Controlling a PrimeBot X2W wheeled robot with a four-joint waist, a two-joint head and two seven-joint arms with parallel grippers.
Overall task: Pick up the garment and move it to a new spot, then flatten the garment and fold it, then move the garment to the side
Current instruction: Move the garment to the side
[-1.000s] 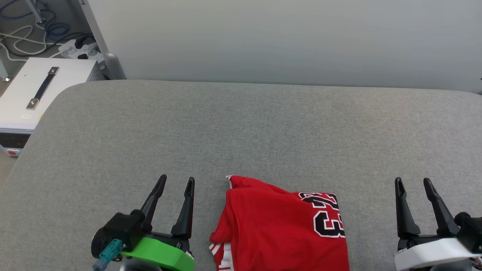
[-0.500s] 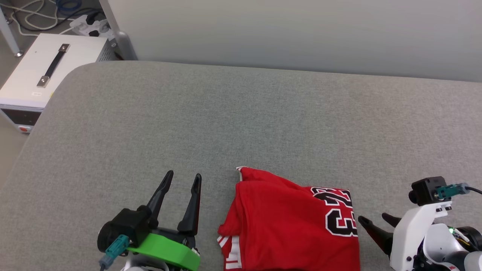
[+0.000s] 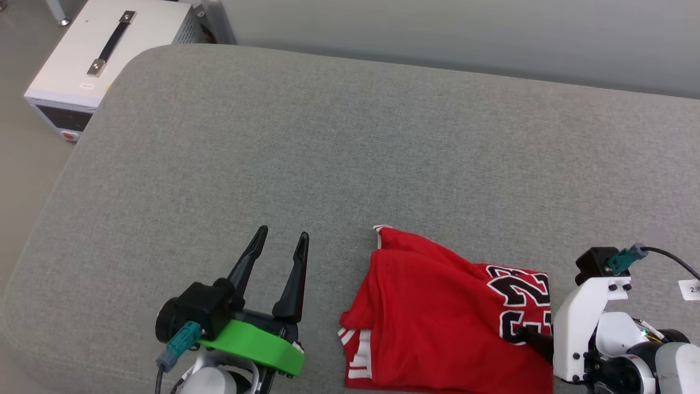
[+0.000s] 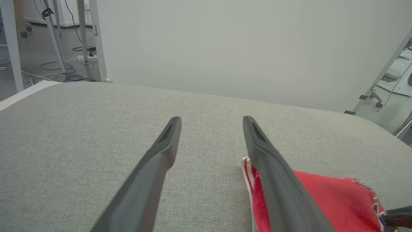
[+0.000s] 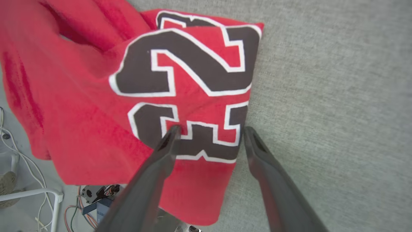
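The red shirt is lying roughly folded at the near edge of the gray table, number print facing up at its right end; the left claw sits just left of it, fingers apart, nothing between them; the right claw is spread wide too, straddling the shirt's right edge, one finger over the number, the other over bare table; can't tell if it's touching.

Before me lies a broad grey fabric-covered surface with rounded corners, backed by a plain pale wall under soft, even light. Off its far left corner, on the beige floor, I see a white case with a black strap handle. From the left wrist view, pale metal legs and loose cables lie beyond the surface's edge.
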